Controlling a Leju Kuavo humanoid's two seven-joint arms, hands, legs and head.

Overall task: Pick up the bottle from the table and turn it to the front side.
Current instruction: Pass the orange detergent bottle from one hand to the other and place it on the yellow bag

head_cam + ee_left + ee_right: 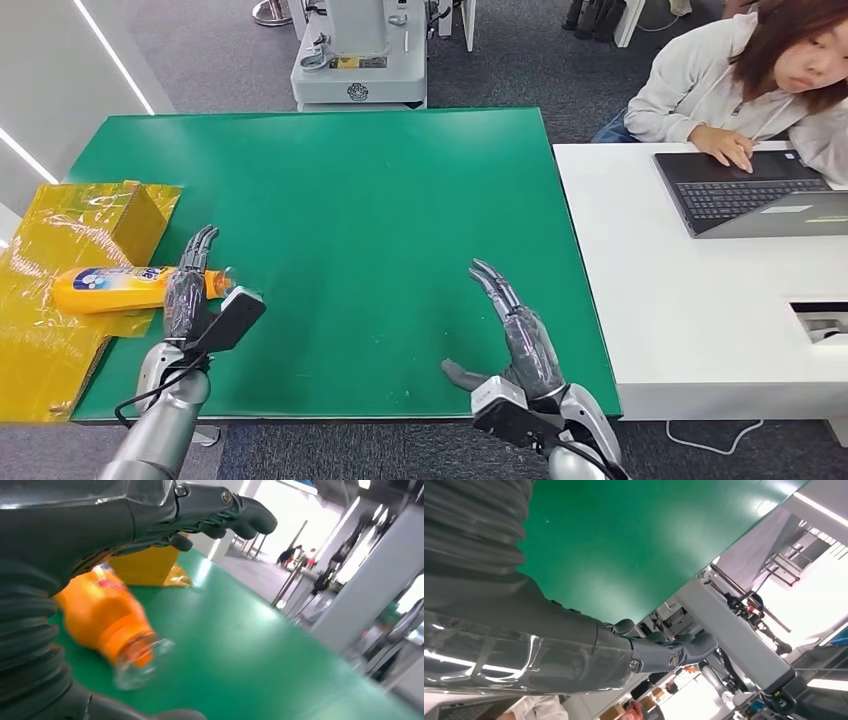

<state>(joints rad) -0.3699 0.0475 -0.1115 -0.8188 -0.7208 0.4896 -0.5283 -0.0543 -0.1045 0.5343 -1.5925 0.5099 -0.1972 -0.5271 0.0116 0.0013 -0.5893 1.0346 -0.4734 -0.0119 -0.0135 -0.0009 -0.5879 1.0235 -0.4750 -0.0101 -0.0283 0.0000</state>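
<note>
One glossy orange bottle [115, 288] lying flat | left robot hand [187, 283] spread above | right robot hand [520, 335] spread

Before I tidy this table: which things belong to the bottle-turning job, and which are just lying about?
Job:
orange bottle, lying on its side
left hand, over its neck
right hand, open above the green table

Lying about:
yellow box
yellow plastic sheet
laptop
</note>
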